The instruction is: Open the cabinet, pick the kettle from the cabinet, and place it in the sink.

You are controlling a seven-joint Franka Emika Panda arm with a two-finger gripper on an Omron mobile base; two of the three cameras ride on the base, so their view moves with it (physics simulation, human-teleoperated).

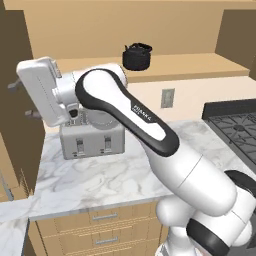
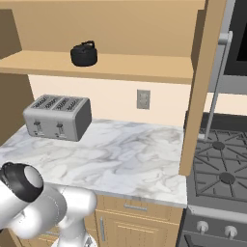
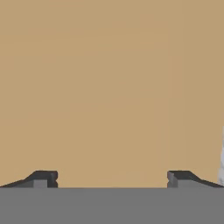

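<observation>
Marble counter (image 2: 120,159) runs across the near ground, pale and veined, with low drawers (image 1: 105,217) under it; from my seat I see the arm rising over it and bending off to the left; a silver toaster (image 2: 58,117) stands on the counter toward the back left, and in the left base view the arm partly covers it; the stove (image 2: 219,166) sits just beside the counter on the right; my gripper (image 3: 112,179) faces a plain tan panel, its jaws spread wide with nothing between them; behind the counter an outlet (image 2: 143,99) sits on the wall; above it the cabinet (image 2: 120,65) stands open, and the kettle (image 2: 84,54) rests upright on its shelf, left of the middle, well apart from the gripper.
</observation>
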